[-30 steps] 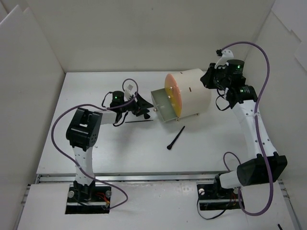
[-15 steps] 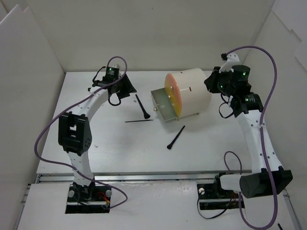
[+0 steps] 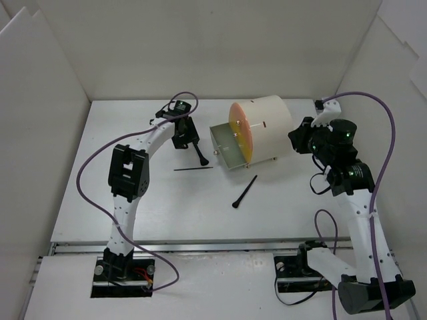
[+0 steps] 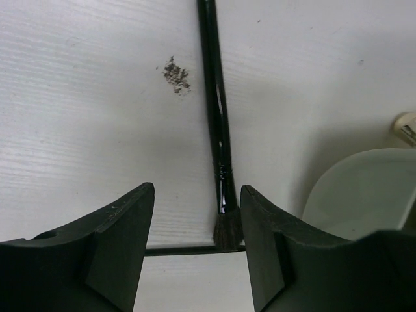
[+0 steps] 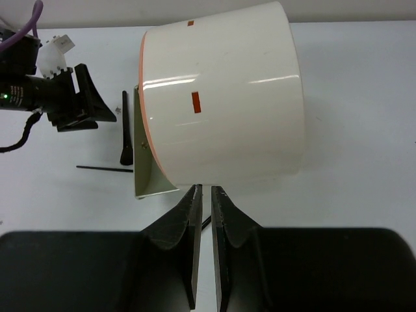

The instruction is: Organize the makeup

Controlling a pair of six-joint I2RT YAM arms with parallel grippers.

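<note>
A black makeup brush (image 3: 198,151) lies on the white table just left of the open drawer (image 3: 224,145). In the left wrist view the brush (image 4: 218,130) runs straight away from me, its bristle end between my fingers. My left gripper (image 3: 189,141) (image 4: 195,195) is open and empty, hovering over the handle. A thin black stick (image 3: 193,169) (image 4: 182,249) lies crosswise below the bristles. A second black brush (image 3: 245,192) lies in front of the cylinder. My right gripper (image 3: 300,137) (image 5: 205,190) is shut and empty, just right of the cylinder.
The big cream cylinder (image 3: 263,130) (image 5: 221,110) with an orange face lies on its side at centre back, one pale drawer pulled out to the left. White walls enclose the table on three sides. A grey smudge (image 4: 175,73) marks the table.
My left gripper swung from the back left to sit over the brush by the drawer. My right gripper drew back from the cylinder's far right side toward the near right.
</note>
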